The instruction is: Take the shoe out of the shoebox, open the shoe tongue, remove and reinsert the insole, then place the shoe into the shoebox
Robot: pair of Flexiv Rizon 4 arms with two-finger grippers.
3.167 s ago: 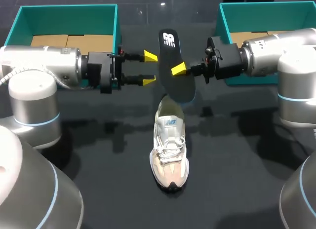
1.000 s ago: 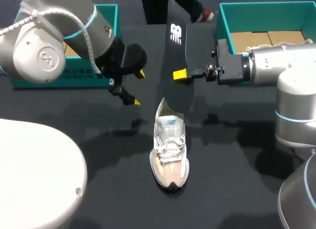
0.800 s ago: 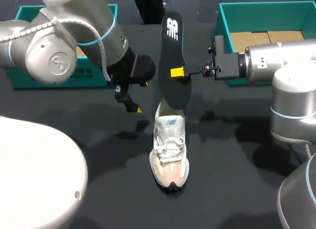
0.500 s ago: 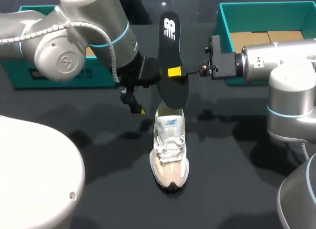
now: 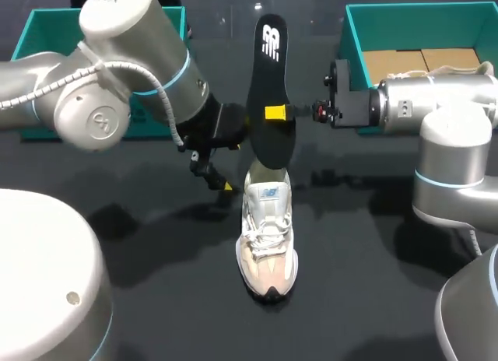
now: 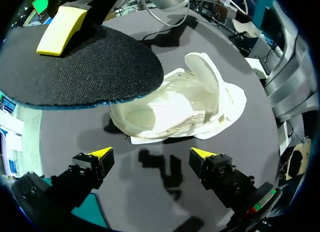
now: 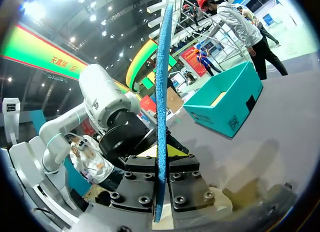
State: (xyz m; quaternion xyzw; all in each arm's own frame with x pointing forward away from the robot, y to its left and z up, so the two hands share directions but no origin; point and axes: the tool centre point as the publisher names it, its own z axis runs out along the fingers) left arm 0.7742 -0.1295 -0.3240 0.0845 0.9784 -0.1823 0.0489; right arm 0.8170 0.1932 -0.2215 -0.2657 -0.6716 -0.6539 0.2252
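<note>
Where the one white and beige lace-up sneaker point(image 5: 266, 233) stands: on the black bench point(image 5: 350, 283), outside both boxes, between the two arms, upright on its sole, toe toward the near edge.
Insoles: one, black on top with a white logo and a blue underside point(image 5: 268, 96), held up on end over the sneaker's heel opening. I cannot tell whether its lower end touches the sneaker.
Right hand point(image 5: 278, 112): clenched on the insole, a yellow-tipped finger on each face. The right wrist view shows the blue edge point(image 7: 161, 92) rising straight out from between the fingers point(image 7: 161, 154).
Left hand point(image 5: 218, 178): released, fingers spread with nothing between them, low over the bench just beside the sneaker's heel. In the left wrist view, the sneaker point(image 6: 180, 104) lies ahead of the open fingers point(image 6: 151, 154), and the insole point(image 6: 80, 67) hangs over it.
Shoeboxes: two, both teal and open-topped. One is at the far left point(image 5: 167, 19), partly behind the left arm. The other is at the far right point(image 5: 354, 34), behind the right arm, with brown cardboard inside.
Arms: two, silver, one coming in from each side.
</note>
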